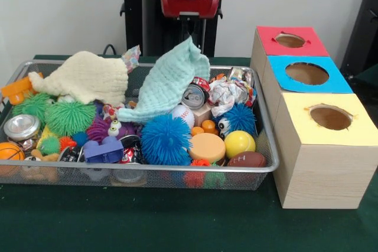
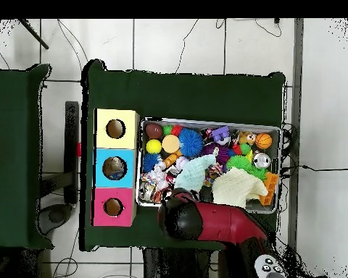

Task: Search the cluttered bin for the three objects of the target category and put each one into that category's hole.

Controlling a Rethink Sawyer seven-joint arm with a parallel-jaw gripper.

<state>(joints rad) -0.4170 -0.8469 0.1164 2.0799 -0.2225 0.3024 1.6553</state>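
Observation:
The wire mesh bin (image 1: 264, 140) sits on the green table, full of toys; it also shows in the overhead view (image 2: 206, 121). My gripper (image 1: 195, 41) hangs over the bin's far edge, shut on the peak of a mint cloth (image 1: 165, 87), which is pulled up into a point. In the overhead view the red arm (image 2: 220, 223) hides the gripper, and the mint cloth (image 2: 195, 174) lies just beyond it. Beside the bin stands a wooden box with a red hole (image 1: 290, 40), a blue hole (image 1: 307, 74) and a yellow hole (image 1: 331, 117).
In the bin lie a cream cloth (image 1: 85, 75), a drinks can (image 1: 194, 95), a crumpled wrapper (image 1: 227, 92), a baseball (image 1: 183, 115), a blue spiky ball (image 1: 165, 140), a green spiky ball (image 1: 69, 117), a yellow ball (image 1: 239, 143), a brown football (image 1: 247, 159) and a small basketball (image 1: 9, 151).

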